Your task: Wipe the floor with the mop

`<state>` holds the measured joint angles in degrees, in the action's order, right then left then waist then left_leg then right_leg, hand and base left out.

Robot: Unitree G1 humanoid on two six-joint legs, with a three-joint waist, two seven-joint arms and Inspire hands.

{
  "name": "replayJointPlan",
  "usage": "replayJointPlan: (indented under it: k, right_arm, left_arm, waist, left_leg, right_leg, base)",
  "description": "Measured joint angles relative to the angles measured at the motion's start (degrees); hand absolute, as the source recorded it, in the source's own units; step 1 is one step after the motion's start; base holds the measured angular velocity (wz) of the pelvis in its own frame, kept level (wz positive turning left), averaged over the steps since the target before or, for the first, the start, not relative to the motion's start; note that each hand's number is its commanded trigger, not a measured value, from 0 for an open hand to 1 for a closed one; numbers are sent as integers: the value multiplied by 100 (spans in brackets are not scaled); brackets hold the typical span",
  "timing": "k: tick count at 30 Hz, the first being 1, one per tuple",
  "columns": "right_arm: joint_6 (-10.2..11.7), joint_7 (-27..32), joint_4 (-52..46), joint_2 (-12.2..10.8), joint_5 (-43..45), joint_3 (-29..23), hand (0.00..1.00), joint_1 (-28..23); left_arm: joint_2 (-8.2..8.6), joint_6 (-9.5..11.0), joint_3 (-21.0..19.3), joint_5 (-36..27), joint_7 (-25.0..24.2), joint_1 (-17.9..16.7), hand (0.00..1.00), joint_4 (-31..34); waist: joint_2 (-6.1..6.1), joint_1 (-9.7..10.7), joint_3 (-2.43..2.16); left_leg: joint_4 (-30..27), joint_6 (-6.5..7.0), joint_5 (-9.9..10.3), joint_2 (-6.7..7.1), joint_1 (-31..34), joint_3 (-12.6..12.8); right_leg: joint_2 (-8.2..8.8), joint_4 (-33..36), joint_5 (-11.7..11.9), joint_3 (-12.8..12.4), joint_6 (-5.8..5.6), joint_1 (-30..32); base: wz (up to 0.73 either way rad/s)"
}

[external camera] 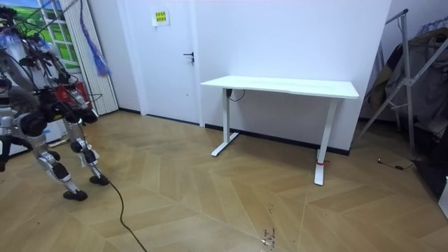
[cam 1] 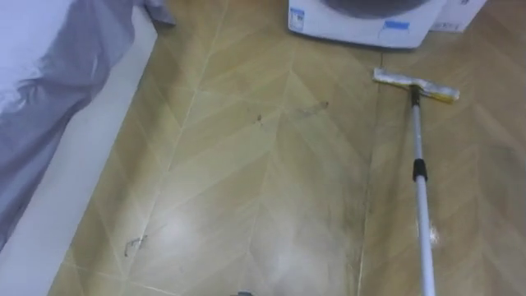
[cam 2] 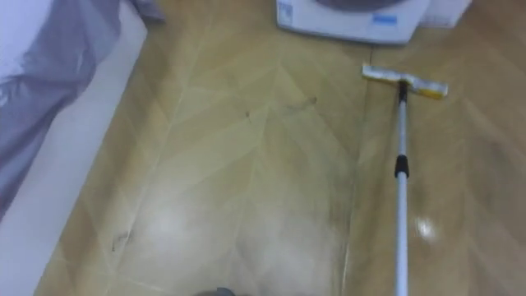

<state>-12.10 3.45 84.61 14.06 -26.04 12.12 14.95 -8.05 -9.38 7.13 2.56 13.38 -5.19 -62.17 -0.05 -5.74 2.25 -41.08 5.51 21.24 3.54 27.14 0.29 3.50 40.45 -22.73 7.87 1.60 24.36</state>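
Note:
A mop stands slanted before me on the wooden floor. Its flat pale head with a yellowish pad rests close to the front of a white washing machine. The silver pole has a black collar. It runs from the head towards me and leaves the picture at the lower right. In the room view I stand at the far left with knees bent, leaning forward.
A bed with a grey sheet and a white base borders the floor on the left. Dark scuff marks dot the boards. In the room view a white desk stands by the wall and a clothes rack at the right.

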Motion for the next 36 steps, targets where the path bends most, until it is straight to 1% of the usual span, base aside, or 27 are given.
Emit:
replayJointPlan:
  k: [1,2,3,4,5,6,7,8,9,10,11,13,14,16,19,20,22,24,26,29,31,36]
  right_arm:
    - [32,-145,-33,2,-5,-84,100,138]
    - [21,-277,-28,24,-5,-157,100,284]
    - [3,-329,-18,54,-6,-210,100,347]
    - [-63,-434,45,121,-48,-225,100,434]
    - [-139,-540,95,165,-49,-221,100,400]
    - [-172,-586,93,176,-22,-220,100,366]
    - [-176,-696,54,183,92,-223,100,265]
    - [-168,-738,20,185,167,-223,100,164]
    - [-128,-803,-69,186,331,-212,100,-94]
    - [-50,-854,-164,187,500,-217,100,-373]
    - [1,-868,-195,188,616,-217,100,-513]
    - [150,-845,-221,189,1139,-214,100,-974]
    - [172,-829,-211,188,1288,-212,100,-1072]
    - [227,-683,-198,176,1712,-209,100,-1446]
    - [214,-436,-206,99,2194,-227,100,-1735]
    - [214,-387,-207,71,2256,-243,100,-1788]
    - [196,-293,-205,-83,2443,-443,100,-1949]
    - [194,-285,-207,-208,2446,-588,100,-2067]
    - [101,-290,-217,-346,2451,-700,100,-2137]
    - [-3,-327,-218,-370,2500,-798,100,-2138]
    - [-43,-355,-245,-369,2657,-895,100,-2117]
    - [-176,-419,-431,-371,2697,-915,100,-2068]
  left_arm:
    - [-69,2,-34,85,-1,23,0,-20]
    - [-162,5,-30,174,-1,41,0,-28]
    - [-198,2,-29,197,0,45,0,-33]
    - [-245,6,-27,216,9,49,0,-33]
    - [-276,5,-28,226,10,-20,0,-30]
    - [-286,-5,-39,247,8,-54,0,-18]
    - [-299,-21,-93,359,1,-151,0,-11]
    - [-294,-30,-160,439,-6,-200,0,-11]
    - [-287,-37,-278,520,-11,-305,0,-9]
    - [-283,-43,-371,656,-19,-390,0,-1]
    - [-278,-49,-415,734,-29,-432,0,0]
    - [-259,-70,-535,1031,-49,-607,0,-3]
    - [-249,-79,-559,1105,-56,-637,0,0]
    - [-169,-108,-723,1340,-64,-704,0,11]
    - [-54,-148,-903,1333,-53,-718,0,6]
    - [-30,-154,-946,1333,-49,-719,0,6]
    - [60,-161,-1115,1332,-47,-724,0,5]
    - [126,-167,-1157,1334,-56,-725,0,9]
    - [192,-184,-1169,1336,-87,-733,0,15]
    - [218,-269,-1216,1337,-238,-751,0,15]
    - [218,-312,-1298,1337,-294,-766,0,14]
    - [228,-437,-1378,1337,-486,-823,0,13]
  waist:
    - [-66,-31,-37]
    - [-142,-55,-67]
    - [-174,-63,-78]
    - [-208,-109,-72]
    - [-231,-123,-77]
    - [-247,-125,-80]
    - [-277,-124,-77]
    - [-278,-120,-76]
    - [-291,-99,-79]
    - [-300,-74,-95]
    - [-305,-65,-111]
    - [-300,-37,-156]
    - [-296,-16,-168]
    - [-264,-2,-193]
    - [-250,117,-191]
    - [-265,133,-184]
    - [-266,237,-200]
    - [-253,254,-212]
    - [-222,256,-216]
    - [-193,277,-210]
    - [-198,288,-208]
    - [-200,291,-204]
  left_leg:
    - [165,-49,-68,-13,-153,-85]
    - [404,-68,-202,-15,-313,-135]
    - [522,-70,-262,-19,-403,-158]
    - [784,-87,-377,-18,-640,-211]
    - [1064,-94,-473,-13,-931,-233]
    - [1200,-98,-509,-11,-1069,-237]
    - [1430,-103,-563,-8,-1330,-225]
    - [1509,-107,-570,-14,-1431,-226]
    - [1633,-109,-571,-19,-1610,-232]
    - [1759,-110,-571,-19,-1776,-223]
    - [1826,-111,-572,-19,-1844,-223]
    - [2048,-116,-578,-17,-2165,-203]
    - [2106,-117,-578,-14,-2242,-206]
    - [2284,-117,-579,-11,-2536,-185]
    - [2478,-125,-584,-3,-2864,-160]
    - [2533,-126,-585,-7,-2925,-155]
    - [2581,-130,-586,-10,-3079,-131]
    - [2582,-129,-586,-13,-3148,-132]
    - [2602,-130,-586,-29,-3192,-125]
    - [2632,-146,-595,-40,-3225,-116]
    - [2665,-148,-595,-44,-3273,-86]
    - [2644,-152,-598,-50,-3284,-38]
  right_leg:
    - [-58,-251,109,48,24,-193]
    - [-70,-513,222,121,35,-394]
    - [-78,-660,284,163,41,-507]
    - [-103,-974,416,212,45,-775]
    - [-117,-1280,520,240,37,-1075]
    - [-126,-1416,561,235,36,-1213]
    - [-142,-1629,622,210,30,-1453]
    - [-157,-1736,644,210,31,-1567]
    - [-176,-1912,669,215,25,-1776]
    - [-195,-2076,693,211,21,-1955]
    - [-200,-2144,704,211,20,-2026]
    - [-207,-2369,734,199,5,-2316]
    - [-210,-2402,738,200,-2,-2399]
    - [-216,-2521,744,193,-13,-2636]
    - [-234,-2706,744,161,-13,-2954]
    - [-251,-2746,744,151,-13,-2999]
    - [-252,-2845,747,152,-14,-3170]
    - [-255,-2883,747,137,-13,-3257]
    - [-268,-2866,754,88,-2,-3268]
    - [-274,-2829,763,45,11,-3252]
    - [-284,-2795,763,21,10,-3260]
    - [-272,-2770,764,-17,9,-3279]
  base:
    - [14]
    - [20]
    - [28]
    - [20]
    - [14]
    - [0]
    - [-5]
    - [-5]
    - [0]
    - [0]
    - [0]
    - [-7]
    - [-7]
    - [-12]
    - [-9]
    - [-4]
    - [-4]
    - [-5]
    - [-8]
    - [-5]
    - [-11]
    - [-5]
